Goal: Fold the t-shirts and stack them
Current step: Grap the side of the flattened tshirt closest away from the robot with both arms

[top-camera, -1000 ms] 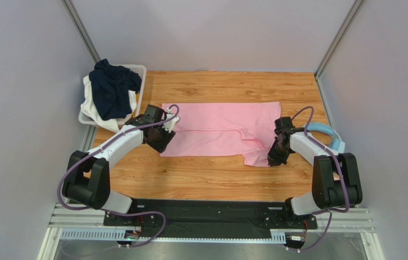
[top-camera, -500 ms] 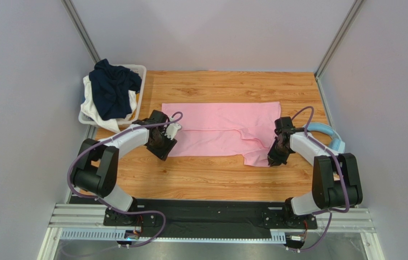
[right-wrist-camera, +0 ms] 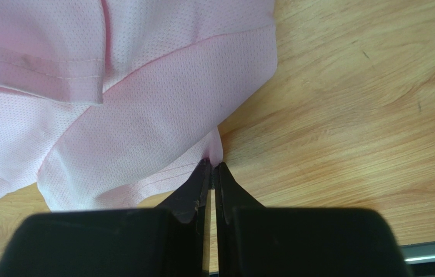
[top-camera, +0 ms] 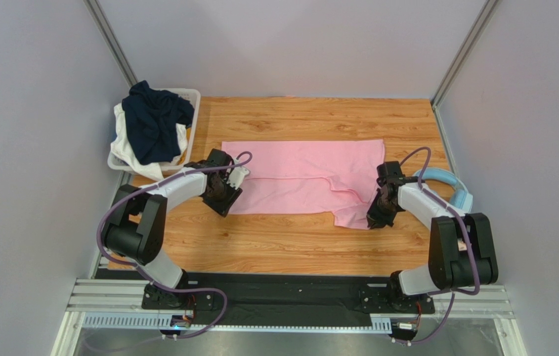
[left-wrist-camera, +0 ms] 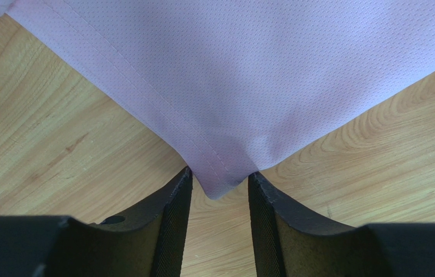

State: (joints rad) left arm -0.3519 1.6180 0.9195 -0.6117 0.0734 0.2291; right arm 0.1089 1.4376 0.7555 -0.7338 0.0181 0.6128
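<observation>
**Pink shirt (top-camera: 304, 174), near edge: second corner about to be taken**

Left tool (left-wrist-camera: 219, 179) has come down over the last second. It now straddles the shirt's near-left hemmed corner, fingers narrowed but apart, with nothing pinched yet. Right tool (right-wrist-camera: 212, 167) has kept its place, clenched on a nip of the near-right edge beside the sleeve. With one corner held and the other bracketed, a lift of the near edge for a fold looks close. The shirt lies flat mid-surface (top-camera: 282, 245), long axis left to right, hem to the left and, judging by the sleeve, neck end to the right. Headphones (top-camera: 449, 182) sit just right of the right arm. Navy shirt (top-camera: 152, 119) is heaped in the basket (top-camera: 193, 96) at far left, not yet folded.
</observation>
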